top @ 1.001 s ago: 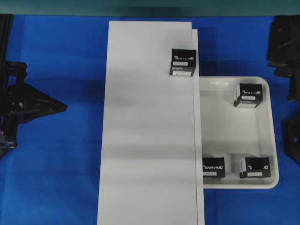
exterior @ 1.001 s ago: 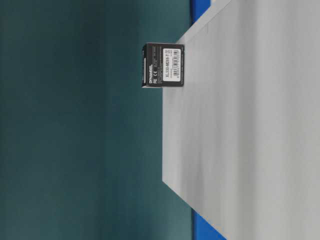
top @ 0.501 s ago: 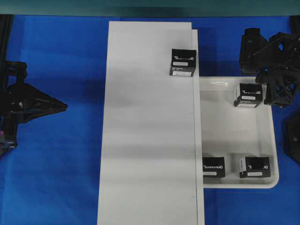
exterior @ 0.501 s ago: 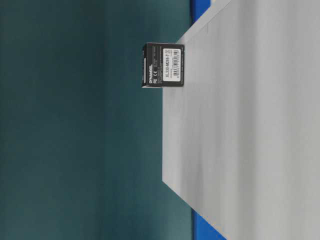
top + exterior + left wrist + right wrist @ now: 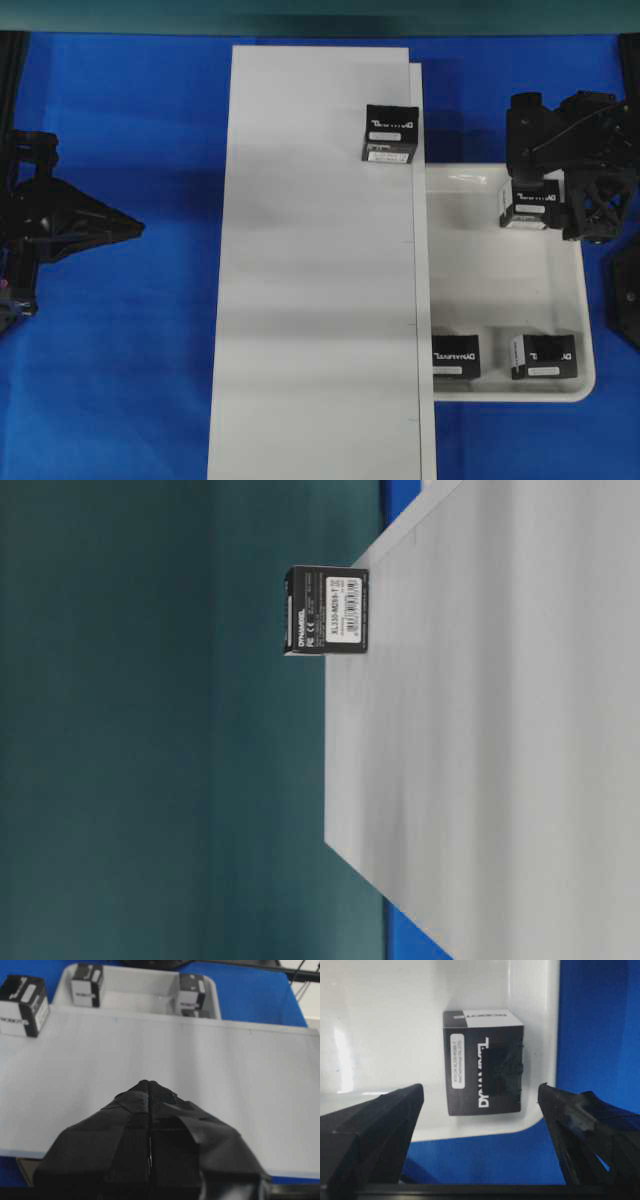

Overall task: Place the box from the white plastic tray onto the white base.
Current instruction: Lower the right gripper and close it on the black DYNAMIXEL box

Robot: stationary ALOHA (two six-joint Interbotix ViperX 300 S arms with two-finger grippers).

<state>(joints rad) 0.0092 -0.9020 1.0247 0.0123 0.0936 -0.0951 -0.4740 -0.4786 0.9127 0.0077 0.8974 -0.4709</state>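
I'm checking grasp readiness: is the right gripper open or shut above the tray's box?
Open. In the right wrist view, the right gripper has its fingers spread wide on both sides of the box, which sits in the white plastic tray.

Blue table cover [image 5: 140, 330], teal backdrop [image 5: 150, 780]

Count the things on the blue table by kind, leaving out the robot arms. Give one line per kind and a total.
Black boxes: 4, one on the white base and three in the tray
White plastic tray: 1
White base: 1
Total: 6
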